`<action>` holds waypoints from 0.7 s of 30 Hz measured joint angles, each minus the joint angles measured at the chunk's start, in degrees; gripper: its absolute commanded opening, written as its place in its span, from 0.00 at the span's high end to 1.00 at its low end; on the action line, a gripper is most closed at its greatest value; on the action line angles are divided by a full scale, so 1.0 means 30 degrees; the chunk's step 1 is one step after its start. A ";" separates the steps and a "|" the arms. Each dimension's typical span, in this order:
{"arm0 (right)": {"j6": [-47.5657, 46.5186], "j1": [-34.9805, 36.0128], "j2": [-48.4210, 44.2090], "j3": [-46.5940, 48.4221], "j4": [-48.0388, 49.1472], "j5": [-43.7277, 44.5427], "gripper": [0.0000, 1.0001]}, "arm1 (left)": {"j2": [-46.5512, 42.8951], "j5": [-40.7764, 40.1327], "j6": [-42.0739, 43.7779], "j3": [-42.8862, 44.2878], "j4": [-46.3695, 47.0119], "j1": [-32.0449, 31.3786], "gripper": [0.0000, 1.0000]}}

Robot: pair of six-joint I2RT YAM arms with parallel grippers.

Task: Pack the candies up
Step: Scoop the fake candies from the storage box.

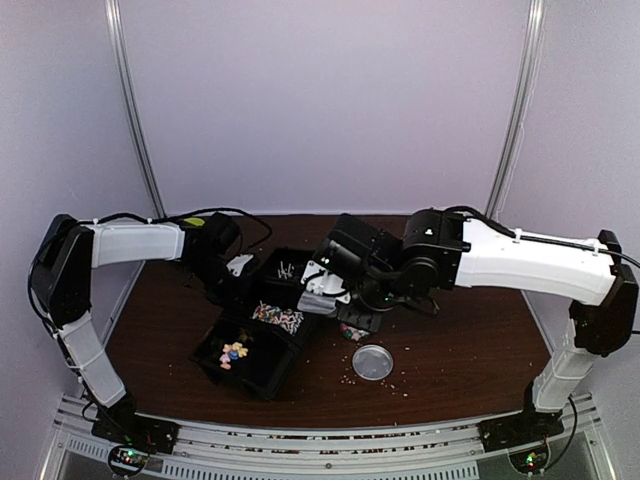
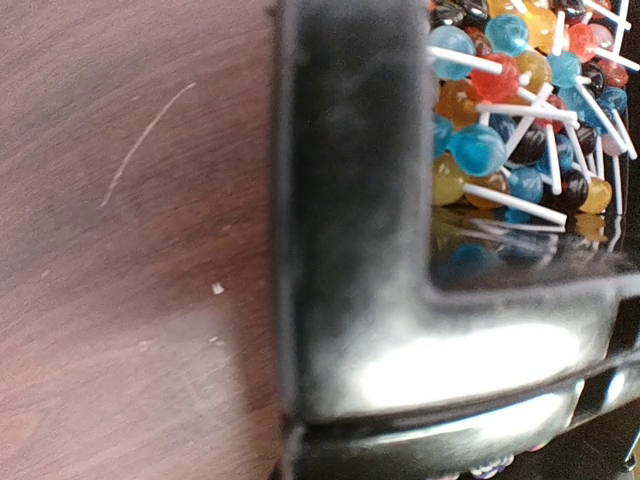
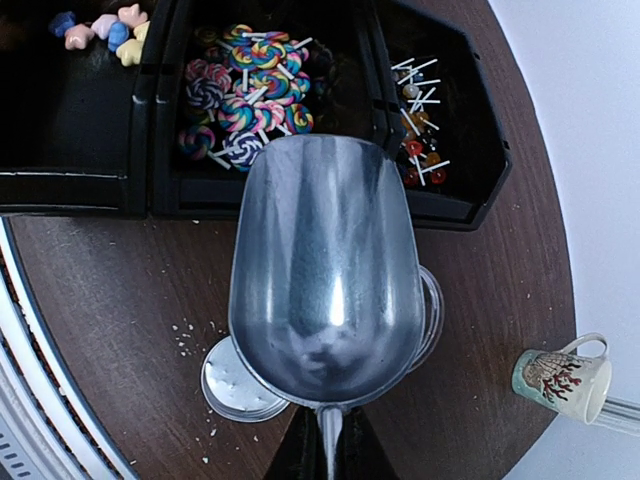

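The candies [image 3: 100, 28], small pastel stars and lumps, lie in the end compartment of a black tray [image 3: 90, 190] on the desk [image 3: 100, 290]. They are too squat to have a long axis. The middle compartment holds swirl lollipops [image 3: 245, 90] and the far one holds ball lollipops [image 2: 500, 110]. The sticks in both heaps lie criss-cross, pointing every way. In the top view the tray's long side runs slantwise, from near left to far right.

The right pincer [image 3: 327, 445] is closed on the thin handle of a metal scoop [image 3: 325, 270]. The scoop's long axis runs straight out from the wrist, its mouth towards the tray's middle compartment and its hollow empty. Under it the edge of a clear tub [image 3: 433, 310] shows on the right, and a round lid [image 3: 232, 385] lies flat on the left. Pale crumbs [image 3: 190, 335] dot the desk near the lid. A mug [image 3: 558, 380] stands well apart.

The left pincer [image 1: 238, 268] sits at the tray's left long side, closed nearly all the way. Whether it pinches the rim I cannot tell.
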 measured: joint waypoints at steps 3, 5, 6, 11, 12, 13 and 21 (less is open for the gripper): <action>-0.0160 0.0291 0.1362 0.1319 -0.0794 -0.0095 1.00 | -0.0109 -0.1078 0.0342 0.0000 -0.0342 -0.0131 1.00; -0.0233 0.0430 0.2339 0.2375 -0.1326 -0.0146 1.00 | -0.0219 -0.1785 0.0539 -0.0007 -0.0437 -0.0175 1.00; -0.0255 0.0495 0.2754 0.2827 -0.1530 -0.0160 1.00 | -0.0284 -0.2098 0.0634 -0.0007 -0.0466 -0.0189 1.00; -0.0539 0.0729 0.4721 0.4947 -0.2688 -0.0146 1.00 | -0.0525 -0.3155 0.0954 -0.0007 -0.0488 -0.0211 1.00; -0.0576 0.0736 0.5129 0.5319 -0.2973 -0.0131 1.00 | -0.0561 -0.3381 0.1035 -0.0007 -0.0495 -0.0233 1.00; -0.0597 0.0736 0.5442 0.5566 -0.3191 -0.0124 1.00 | -0.0590 -0.3541 0.1093 -0.0007 -0.0503 -0.0240 1.00; -0.0605 0.0787 0.7373 0.7191 -0.4466 0.1129 1.00 | -0.0911 -0.5340 0.1537 -0.0007 -0.0612 -0.0495 1.00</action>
